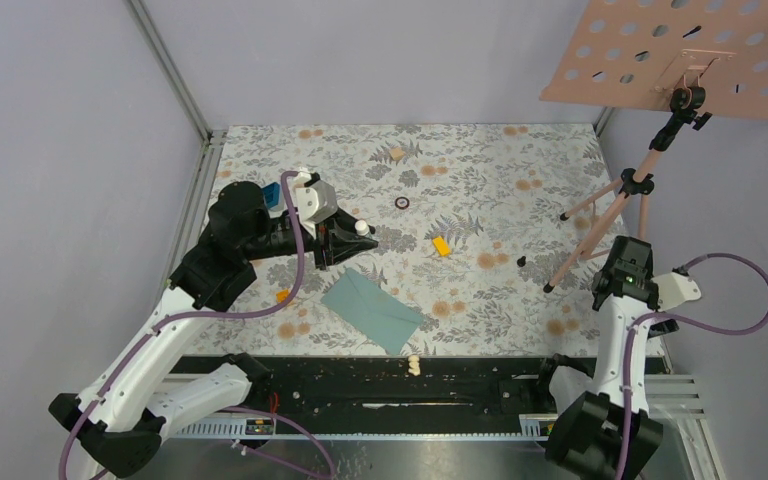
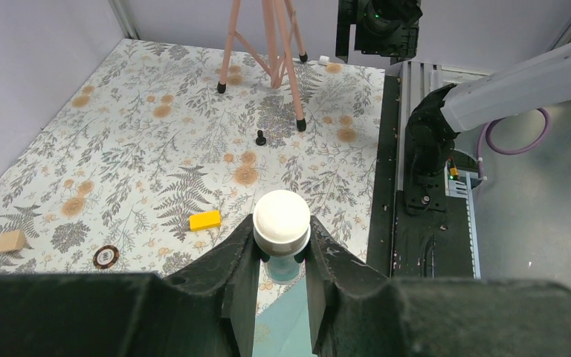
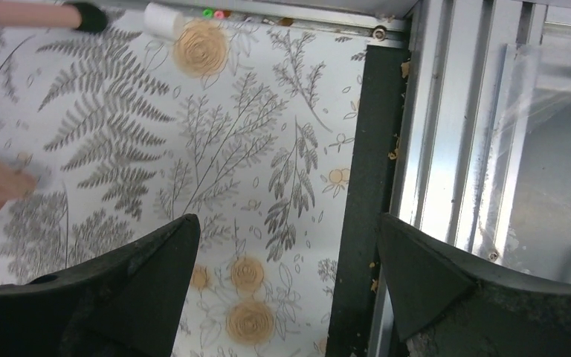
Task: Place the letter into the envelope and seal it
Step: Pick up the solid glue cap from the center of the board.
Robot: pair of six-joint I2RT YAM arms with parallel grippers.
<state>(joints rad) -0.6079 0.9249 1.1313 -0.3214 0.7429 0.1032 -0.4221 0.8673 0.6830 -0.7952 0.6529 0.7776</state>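
left pincer pinching a small white-capped teal tube | flat teal paper envelope lies whole on the floral tabletop in the top view, only a sliver between the fingers in the left wrist view | right pincer spread wide at the tabletop edge

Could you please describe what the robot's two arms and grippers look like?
The left arm and right arm both have white tubular links between bulky black joints, on black bases. A purple cable loops along each arm. The left gripper and right gripper have matte black, wedge-shaped fingers. A white housing sits at each wrist.
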